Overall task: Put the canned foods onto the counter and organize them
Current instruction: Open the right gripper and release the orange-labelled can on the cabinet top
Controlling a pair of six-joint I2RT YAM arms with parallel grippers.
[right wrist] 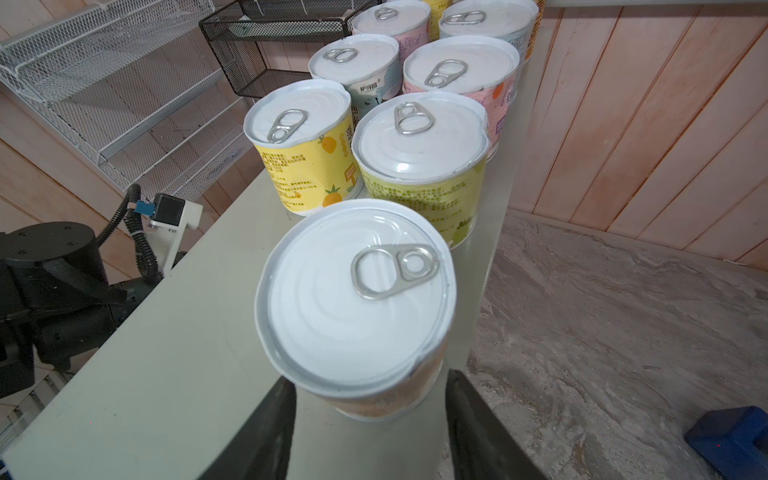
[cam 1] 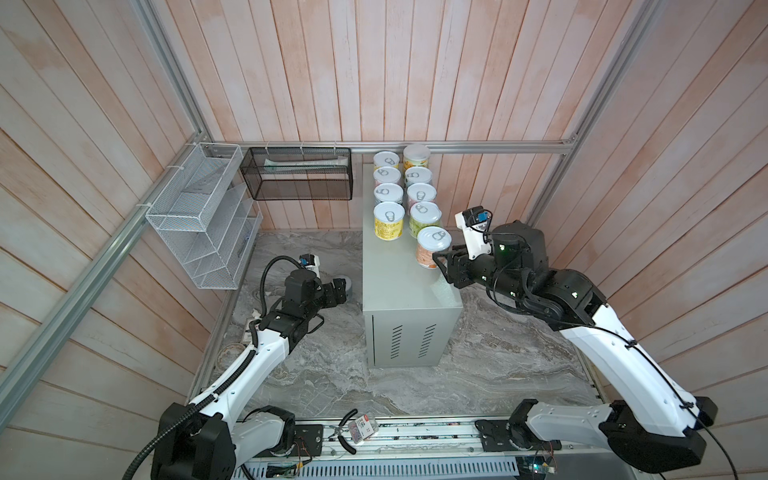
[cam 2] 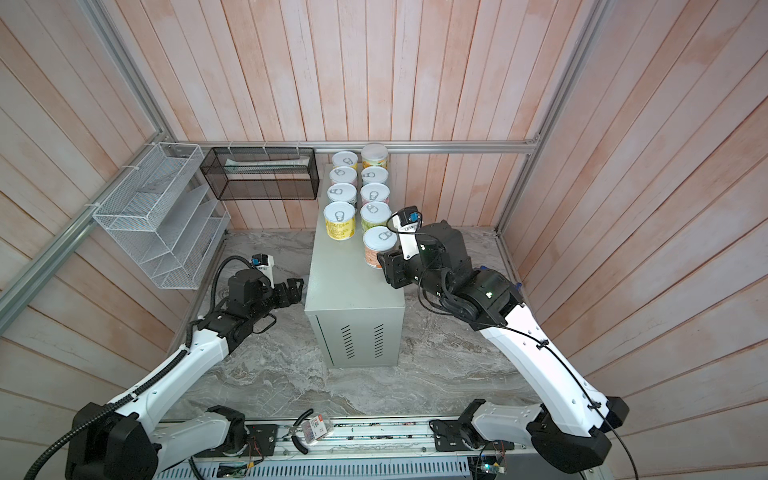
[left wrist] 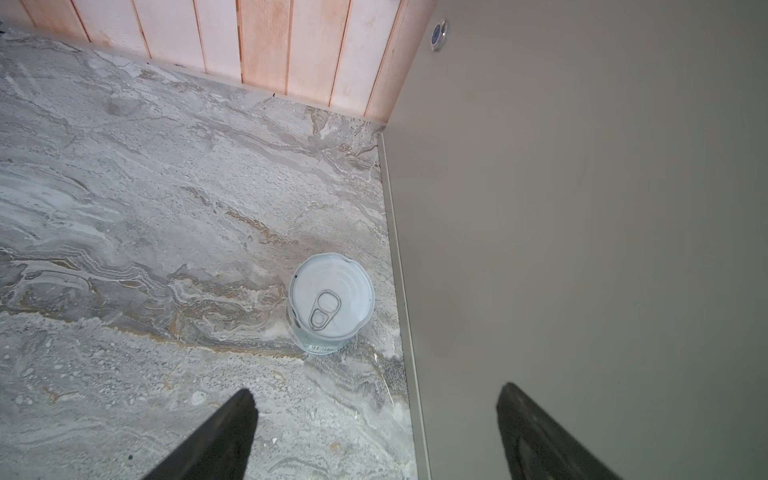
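Right wrist view looks along the counter [right wrist: 166,374], a tall pale grey-green box. An orange can [right wrist: 353,299] stands up at the near end, close to the counter's edge. The right gripper [right wrist: 371,378] has 1 dark finger on each side of this can, low down and very close to it. I cannot tell if the fingers press on it. Just behind it stand a yellow can [right wrist: 303,166] and a green can [right wrist: 422,166], side by side. More cans [cam 1: 388,193] stand behind those. Both top views show 9 cans on the counter in 2 rows, 4 in 1 row and 5 in the next.

Left wrist view shows the left gripper [left wrist: 378,390] with its fingers wide apart and nothing between them. It hangs above the marble floor [left wrist: 145,208]. 1 pale-blue can [left wrist: 331,299] stands on that floor, just beside the counter's side wall. It is past the fingertips and not touching them.
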